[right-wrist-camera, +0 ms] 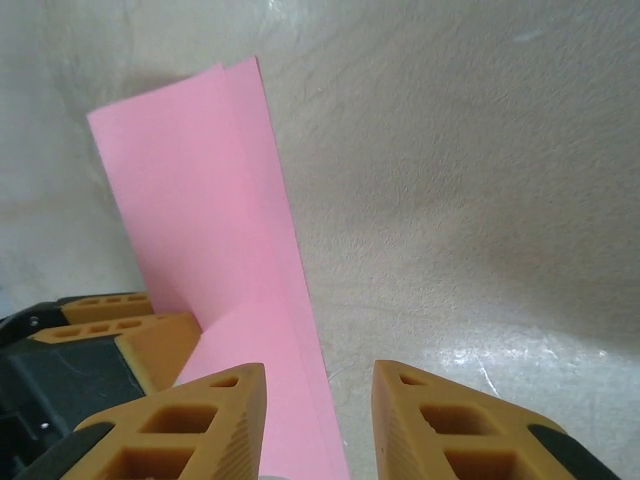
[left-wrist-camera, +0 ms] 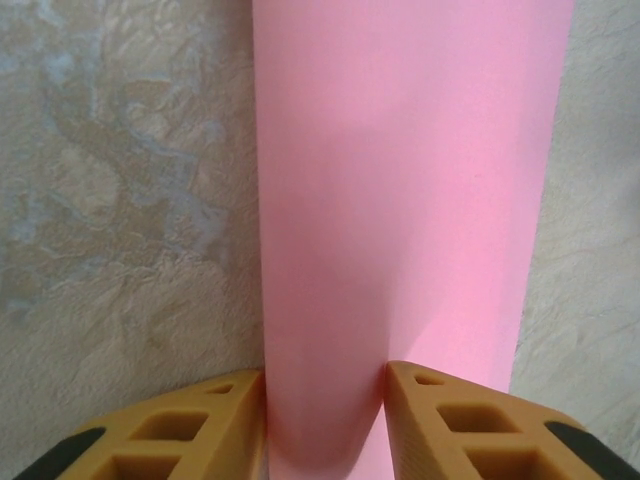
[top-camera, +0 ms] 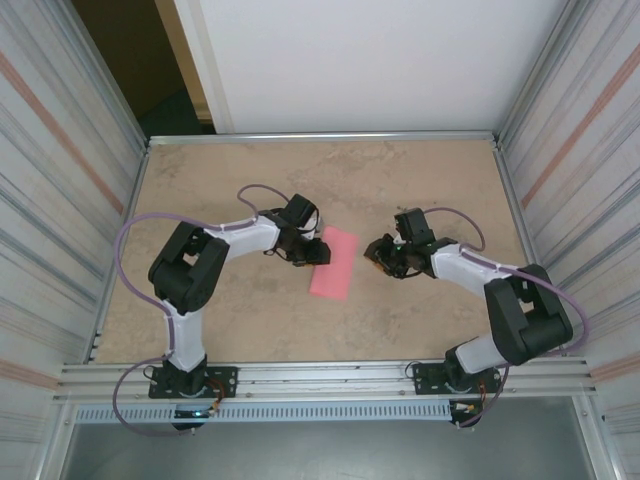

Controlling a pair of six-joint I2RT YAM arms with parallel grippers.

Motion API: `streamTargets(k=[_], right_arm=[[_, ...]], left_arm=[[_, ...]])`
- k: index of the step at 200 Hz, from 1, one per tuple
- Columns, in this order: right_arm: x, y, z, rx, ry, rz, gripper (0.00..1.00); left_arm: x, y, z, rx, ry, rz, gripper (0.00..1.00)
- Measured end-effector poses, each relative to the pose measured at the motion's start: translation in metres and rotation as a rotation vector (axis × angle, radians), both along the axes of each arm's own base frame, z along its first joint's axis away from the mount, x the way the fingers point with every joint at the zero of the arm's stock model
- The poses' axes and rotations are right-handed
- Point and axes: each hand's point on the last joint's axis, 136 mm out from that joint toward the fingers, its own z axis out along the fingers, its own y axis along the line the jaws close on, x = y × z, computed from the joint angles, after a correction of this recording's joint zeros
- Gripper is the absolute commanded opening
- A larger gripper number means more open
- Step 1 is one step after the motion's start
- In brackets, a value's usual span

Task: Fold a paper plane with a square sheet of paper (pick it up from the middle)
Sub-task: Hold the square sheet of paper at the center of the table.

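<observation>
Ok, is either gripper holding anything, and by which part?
Cannot be told: the pink paper has one edge inside the left gripper, clamp unclear. The right gripper is open, empty.

1. The square sheet of paper (top-camera: 333,262), at the table's centre: thin pink paper, matt and smooth, sharply creased, its doubled layers showing at the edge.
2. Table top (top-camera: 400,185): mottled beige, stone-like pattern, lightly grained, with a faint sheen toward 4 o'clock in the right wrist view.
3. Left gripper (left-wrist-camera: 325,400) and right gripper (right-wrist-camera: 320,400): ochre matt plastic fingers, hollow-celled and finely ribbed, with black insets near their bases.
4. Arm shells (top-camera: 250,235): glossy white plastic; joints matt black.
5. Cables (top-camera: 122,250): smooth lilac sheathing.
6. Frame rail (top-camera: 330,372), at 6 o'clock: bare brushed aluminium.
7. Side walls (top-camera: 60,150): pale ribbed sheeting, satin finish.
</observation>
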Motion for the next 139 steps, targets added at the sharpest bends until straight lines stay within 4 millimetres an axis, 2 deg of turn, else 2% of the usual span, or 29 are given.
streamTargets(k=[90, 139], right_arm=[[0.009, -0.027, 0.001, -0.013, -0.015, -0.085, 0.34], [0.012, -0.032, 0.002, -0.019, -0.027, -0.088, 0.34]], left_arm=[[-0.003, -0.001, -0.010, 0.110, 0.012, -0.041, 0.41], [-0.005, -0.003, -0.012, 0.154, 0.023, -0.066, 0.44]])
